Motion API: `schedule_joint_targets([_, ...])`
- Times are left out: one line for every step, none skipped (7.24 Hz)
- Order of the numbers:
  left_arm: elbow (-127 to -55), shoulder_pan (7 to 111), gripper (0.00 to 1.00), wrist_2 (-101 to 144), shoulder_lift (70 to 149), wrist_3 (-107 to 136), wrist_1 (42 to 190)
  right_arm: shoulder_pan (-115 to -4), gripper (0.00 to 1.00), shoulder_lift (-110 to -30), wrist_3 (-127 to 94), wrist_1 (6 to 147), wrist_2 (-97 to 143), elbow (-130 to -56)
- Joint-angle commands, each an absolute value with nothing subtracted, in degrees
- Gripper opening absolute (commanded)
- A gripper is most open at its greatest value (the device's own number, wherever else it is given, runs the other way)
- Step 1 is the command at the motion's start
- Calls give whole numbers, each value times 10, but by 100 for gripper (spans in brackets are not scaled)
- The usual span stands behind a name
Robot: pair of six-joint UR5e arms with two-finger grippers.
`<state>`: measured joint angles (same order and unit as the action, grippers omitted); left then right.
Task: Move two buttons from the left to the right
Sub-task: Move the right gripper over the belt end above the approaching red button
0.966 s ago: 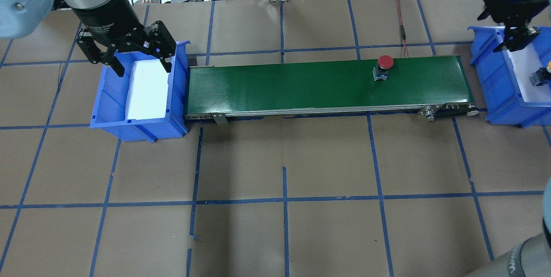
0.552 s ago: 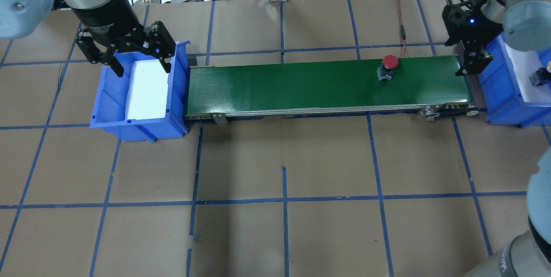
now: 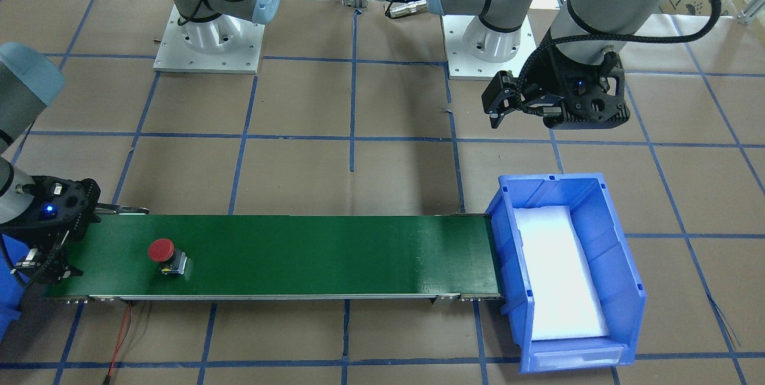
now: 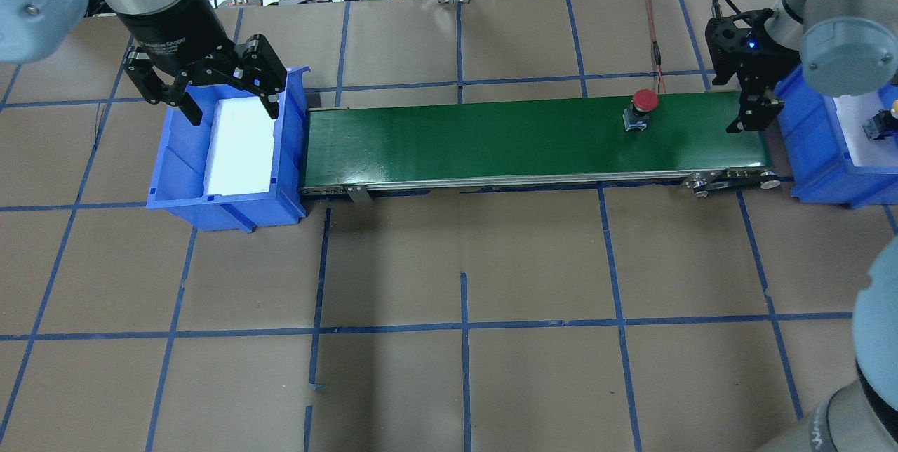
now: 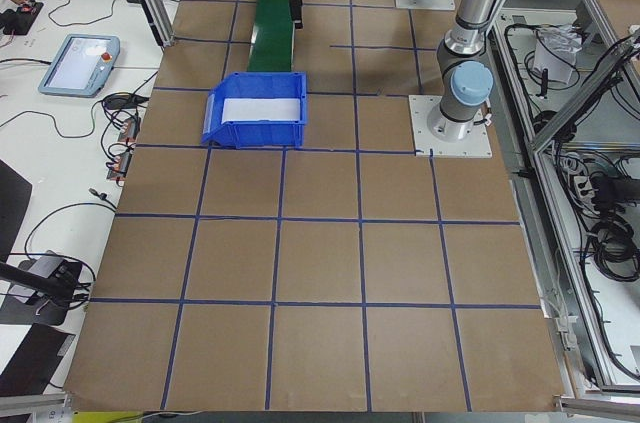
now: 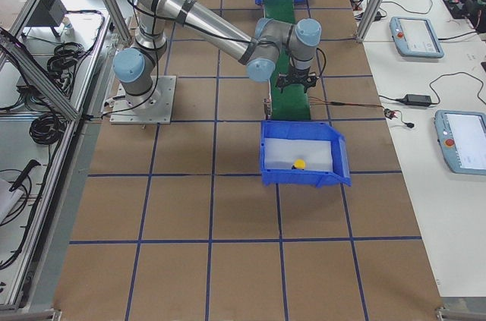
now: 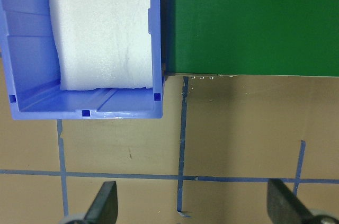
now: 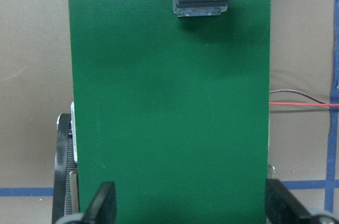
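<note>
Brown paper covers the desk (image 4: 533,262), ruled into squares with blue tape.

Green conveyor belt (image 4: 491,140) runs across the desk, with a blue bin at each end.

Left bin (image 4: 175,178): touching the belt's left end, lined with a white foam pad (image 4: 242,150), nothing else in it.

Right bin (image 4: 807,150): just beside the belt's right end, also foam-lined, partly hidden by the right arm in the overhead view.

Left hand (image 4: 231,114): hangs high above the desk, just off the left bin's corner by the belt. Fingers (image 7: 106,203) spread wide in the wrist view, with nothing between them.

Right hand (image 8: 193,203): above the right end of the belt, close to the right bin's edge and pointing down at the belt. Both fingertips sit near the belt's two edges in its own camera, so it is wide open and holds nothing.

Red button (image 4: 643,108): upright on its dark square base on the belt, toward the right end. It is short of the right hand and apart from it, showing at the top edge of the right wrist view, ahead of the fingers and not between them.

Yellow button (image 6: 300,164): lies on the foam inside the right bin.

Thin red-and-black wire (image 4: 656,45) lies on the desk beyond the belt, near the red button.
</note>
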<state>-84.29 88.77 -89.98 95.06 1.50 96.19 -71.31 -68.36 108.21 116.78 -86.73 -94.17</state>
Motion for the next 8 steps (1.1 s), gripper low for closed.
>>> schedule_joint_targets([-843,888,100,-901,951,15,962,-714,100,-683,1082,1175,-867,-942])
schedule_joint_targets([-843,888,100,-899,951,15,962,-714,100,-682,1082,1175,-867,-942])
schedule_joint_targets([-843,888,100,-901,950,15,962,-714,100,-682,1081,1176,-867,-942])
schedule_joint_targets([-843,888,100,-900,950,15,962,-714,100,-681,1081,1181,-867,-942])
schedule_joint_targets([-843,888,100,-900,951,15,962,-717,100,-682,1081,1182,-867,-942])
schedule_joint_targets([-843,888,100,-901,951,15,962,-723,100,-681,1080,1182,-867,-942])
schedule_joint_targets([-844,888,100,-901,950,15,962,-726,100,-682,1078,1182,-867,-943])
schedule_joint_targets([-844,888,100,-902,950,14,963,-742,100,-683,1078,1182,-869,-942])
